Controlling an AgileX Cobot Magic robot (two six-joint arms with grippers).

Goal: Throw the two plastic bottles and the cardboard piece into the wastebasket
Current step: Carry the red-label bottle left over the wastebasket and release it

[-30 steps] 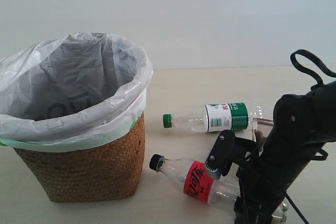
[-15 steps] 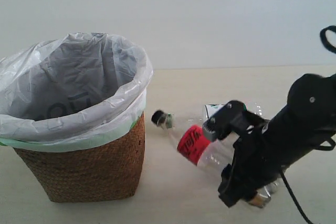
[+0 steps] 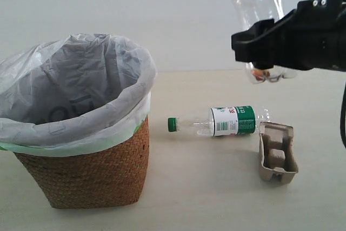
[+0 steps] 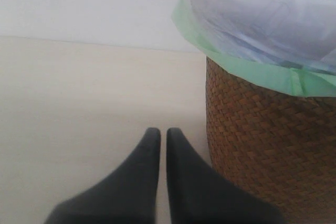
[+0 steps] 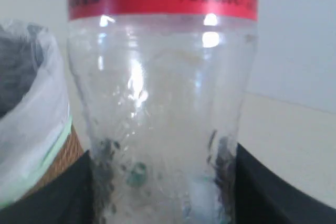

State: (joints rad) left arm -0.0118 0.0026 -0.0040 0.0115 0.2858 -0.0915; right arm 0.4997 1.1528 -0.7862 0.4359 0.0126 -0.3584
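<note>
- Red-label bottle [image 3: 258,4] no longer lies on the worktop [image 3: 205,193]. A second ago it was flat at the front; now it hangs high on the right, label uppermost and cap out of view.
- Right tool [image 3: 267,52] is clamped around the lower body of the red-label bottle, with a dark finger pressed against each side in the right wrist view. The pick is done, and what remains for this bottle is the carry across and the drop.
- Wastebasket [image 3: 92,171] stands unmoved on the left with its bag mouth open. The lifted bottle is well to the right of the rim, not over it, so I judge that letting go now would miss.
- Left tool [image 4: 163,150] sits low beside the wicker wall, fingers pressed together and holding nothing.
- Cardboard piece [image 3: 278,152], hidden behind the arm a moment ago, now shows on the worktop, untouched.
- Green-cap bottle [image 3: 221,121] lies on its side where it was, cap toward the wastebasket and base just beside the cardboard piece. Both are still waiting to be thrown away.
</note>
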